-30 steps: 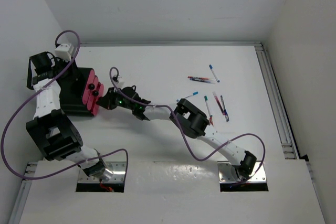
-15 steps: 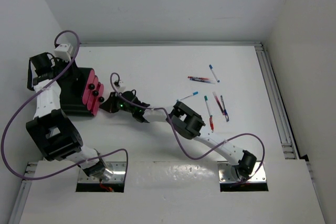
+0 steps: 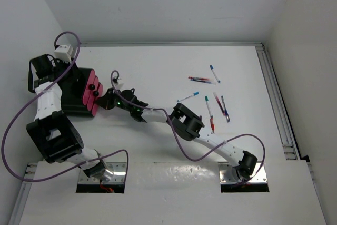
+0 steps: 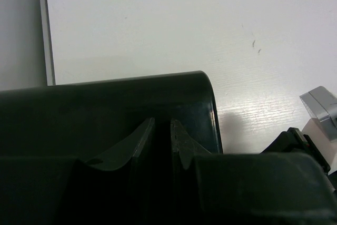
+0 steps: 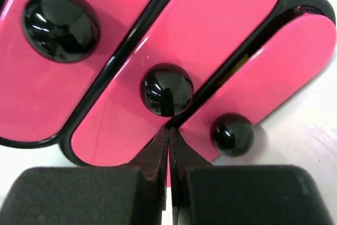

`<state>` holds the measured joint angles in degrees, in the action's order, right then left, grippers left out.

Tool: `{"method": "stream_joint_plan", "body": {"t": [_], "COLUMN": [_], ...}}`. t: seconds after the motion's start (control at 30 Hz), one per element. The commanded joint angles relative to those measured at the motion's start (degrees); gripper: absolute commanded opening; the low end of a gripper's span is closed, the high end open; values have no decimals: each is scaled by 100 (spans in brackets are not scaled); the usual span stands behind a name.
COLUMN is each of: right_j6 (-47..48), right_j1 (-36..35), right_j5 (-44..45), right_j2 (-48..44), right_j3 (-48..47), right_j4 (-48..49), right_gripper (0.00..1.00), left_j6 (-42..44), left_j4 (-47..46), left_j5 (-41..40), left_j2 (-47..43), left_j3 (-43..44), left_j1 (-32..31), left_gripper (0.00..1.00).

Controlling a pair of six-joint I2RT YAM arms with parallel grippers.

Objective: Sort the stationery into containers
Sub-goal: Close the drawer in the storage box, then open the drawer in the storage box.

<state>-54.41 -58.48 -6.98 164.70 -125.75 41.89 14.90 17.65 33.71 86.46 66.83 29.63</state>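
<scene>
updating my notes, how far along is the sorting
Done: nothing visibly sorted. In hand: the right end effector, shut and empty, sits at a black knob on the pink-fronted container. To do: the pens lie loose on the table.

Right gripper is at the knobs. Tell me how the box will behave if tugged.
Probably stiff: the box looks moulded. It may slide on the smooth table; the left gripper at its back might brace it. Its glossy round knobs could slip.
</scene>
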Motion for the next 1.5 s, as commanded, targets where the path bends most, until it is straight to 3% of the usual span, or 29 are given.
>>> {"method": "stream_joint_plan", "body": {"t": [0.0,0.43,0.57,0.7,0.77,1.0,1.47], "right_j6": [18,-87,44,151,-25,-465,-509], "right_j1": [-94,-94,-102,90,266,504,460], "right_j5": [180,101,-48,-242,-338,-611,-532], "right_j2": [167,317,98,-499,-816,-1037,-413], "right_j3": [-274,-257,224,929,1228,1177,-90], "right_j4": [311,372,697,987,988,821,399], "right_gripper": [0,0,0,34,39,40,45], "left_j6": [-180,-145,-154,-154,-110,-109,-101], "left_j4": [1830,1777,1777,1768,1760,1637,1628], "left_j5": [-409,-409,-418,-392,-409,-357,-348], "left_j2": [548,688,680,662,636,609,680], "left_j3": [-644,-636,-627,-592,-557,-592,-601], "left_j1": [34,34,34,34,34,34,34], "left_gripper": [25,25,25,25,25,25,25]}}
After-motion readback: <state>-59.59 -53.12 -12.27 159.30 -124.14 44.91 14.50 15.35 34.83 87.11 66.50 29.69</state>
